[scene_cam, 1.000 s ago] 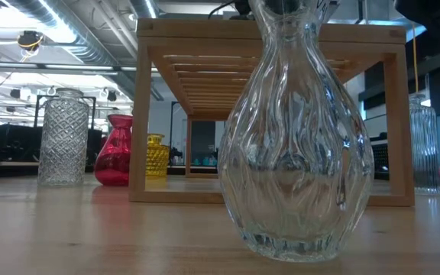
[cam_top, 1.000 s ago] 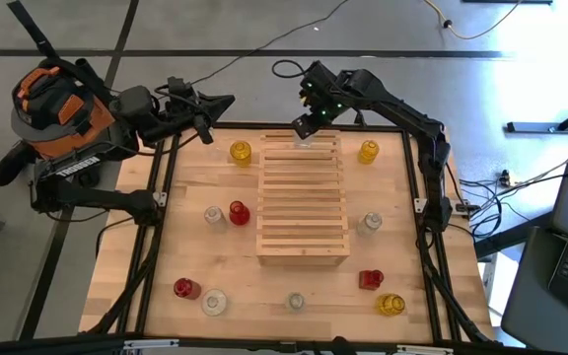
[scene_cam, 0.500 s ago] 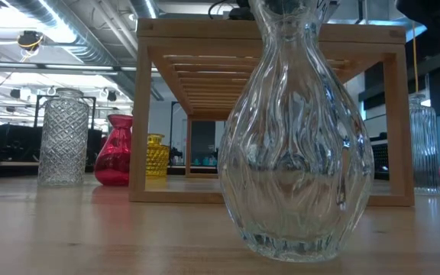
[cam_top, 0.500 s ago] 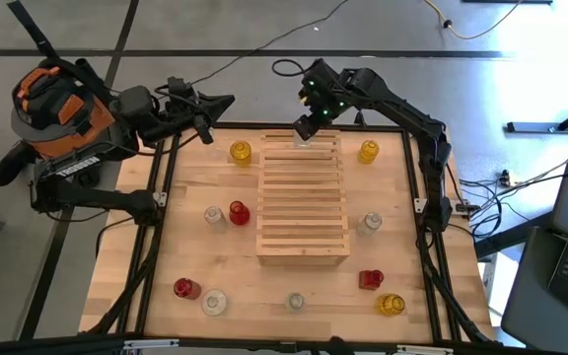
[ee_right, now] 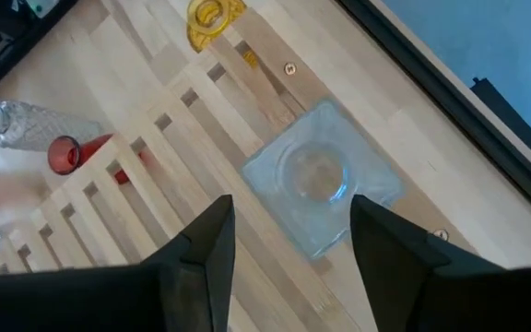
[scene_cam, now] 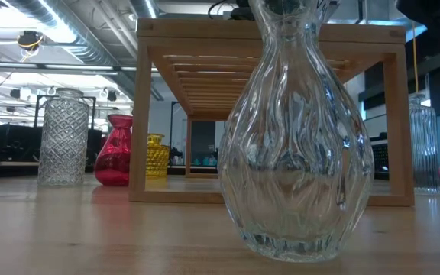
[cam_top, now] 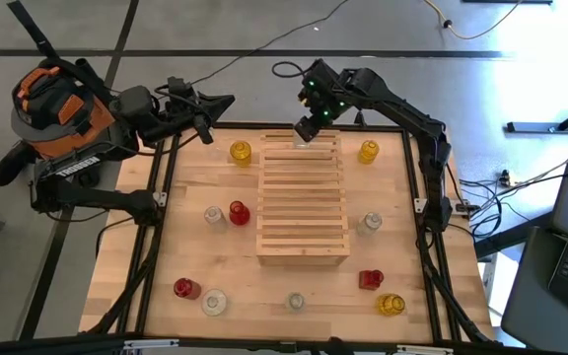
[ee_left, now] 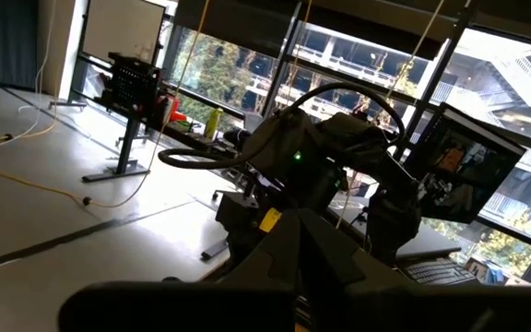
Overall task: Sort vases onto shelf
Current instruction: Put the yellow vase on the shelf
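Plywood tabletop (cam_top: 195, 256) holds scattered vases; a clear square vase (ee_right: 321, 177) now stands on the shelf (cam_top: 303, 202) far end. Right gripper (ee_right: 289, 242) has lifted slightly, jaws spread, nothing held: one placed. Left gripper (cam_top: 227, 100) parked off-table, jaws pressed together.

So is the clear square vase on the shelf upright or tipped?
Upright. The right wrist view looks straight down into the clear square vase, standing on the shelf slats.
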### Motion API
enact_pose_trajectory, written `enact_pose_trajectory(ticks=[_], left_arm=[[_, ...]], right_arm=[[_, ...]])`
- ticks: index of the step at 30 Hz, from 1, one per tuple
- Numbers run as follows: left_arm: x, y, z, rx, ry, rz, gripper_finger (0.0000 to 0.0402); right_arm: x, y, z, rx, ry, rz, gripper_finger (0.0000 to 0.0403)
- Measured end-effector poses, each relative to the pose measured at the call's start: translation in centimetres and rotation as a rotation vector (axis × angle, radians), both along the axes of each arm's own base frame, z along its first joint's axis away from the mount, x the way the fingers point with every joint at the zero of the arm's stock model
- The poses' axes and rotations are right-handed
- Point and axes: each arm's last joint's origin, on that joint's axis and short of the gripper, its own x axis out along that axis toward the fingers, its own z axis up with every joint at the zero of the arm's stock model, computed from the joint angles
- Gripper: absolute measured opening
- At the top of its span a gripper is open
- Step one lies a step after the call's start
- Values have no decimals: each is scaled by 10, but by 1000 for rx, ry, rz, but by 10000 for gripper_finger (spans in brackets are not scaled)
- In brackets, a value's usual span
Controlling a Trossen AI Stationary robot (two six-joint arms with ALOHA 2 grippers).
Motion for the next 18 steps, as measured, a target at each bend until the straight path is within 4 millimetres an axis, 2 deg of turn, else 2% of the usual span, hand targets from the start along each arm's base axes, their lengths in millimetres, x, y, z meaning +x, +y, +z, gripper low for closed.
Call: enact_pose_trajectory(ticks=[4, 10, 13, 15, 18], left_arm=[[0, 0, 0, 0, 0, 0, 0], [-2, -1, 1, 3, -3, 0, 0], [-1, -1, 0, -2, 6, 0, 0], [-1, -1, -2, -8, 21, 0, 0], [-1, 0, -4, -19, 46, 0, 0]], right_arm=[[-5, 3, 3, 31, 12, 12, 170], [-18, 11, 29, 30, -41, 26, 170], [-34, 17, 31, 20, 56, -25, 170], [-45, 19, 33, -47, 143, -78, 170], [-54, 18, 37, -133, 159, -130, 170]])
